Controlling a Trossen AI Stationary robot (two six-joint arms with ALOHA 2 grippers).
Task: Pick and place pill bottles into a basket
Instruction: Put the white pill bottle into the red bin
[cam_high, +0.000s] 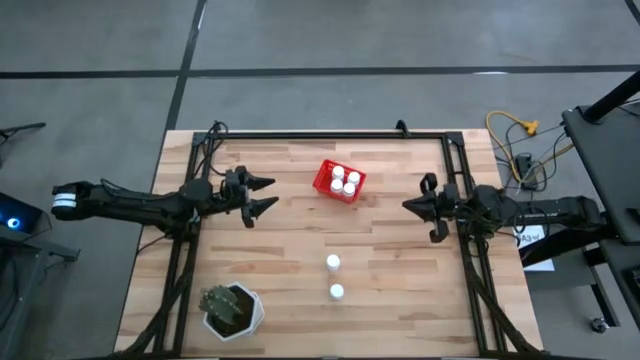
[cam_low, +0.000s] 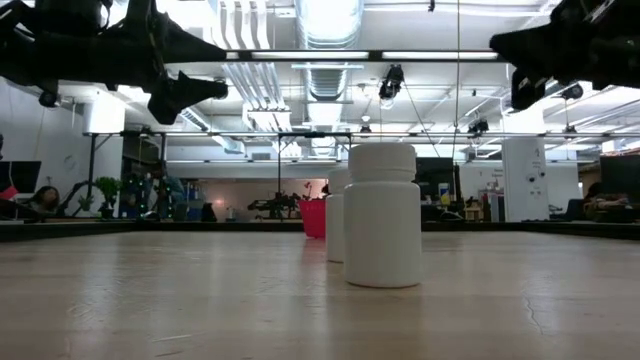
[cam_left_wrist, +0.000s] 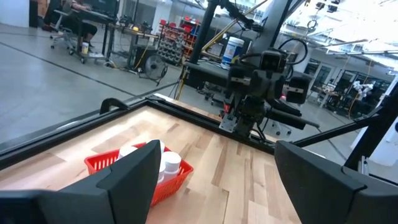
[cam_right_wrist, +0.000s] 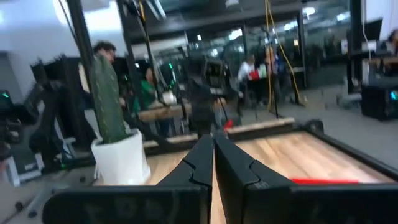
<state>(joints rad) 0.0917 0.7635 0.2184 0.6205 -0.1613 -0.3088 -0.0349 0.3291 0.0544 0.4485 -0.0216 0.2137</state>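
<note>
Two pincers above table, left pincer (cam_high: 264, 193) spread wide, empty, right pincer (cam_high: 408, 205) clenched, empty

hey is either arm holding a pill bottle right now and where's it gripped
Nothing is held. The left gripper hangs open and empty beside the basket; the right gripper is shut on nothing.

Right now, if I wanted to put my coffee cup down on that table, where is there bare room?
The widest bare wood lies between the two loose pill bottles and the right gripper. The strip between the plant pot and those bottles is free too. It is crowded near the red basket, and the left gripper hangs above the table's left side.
</note>
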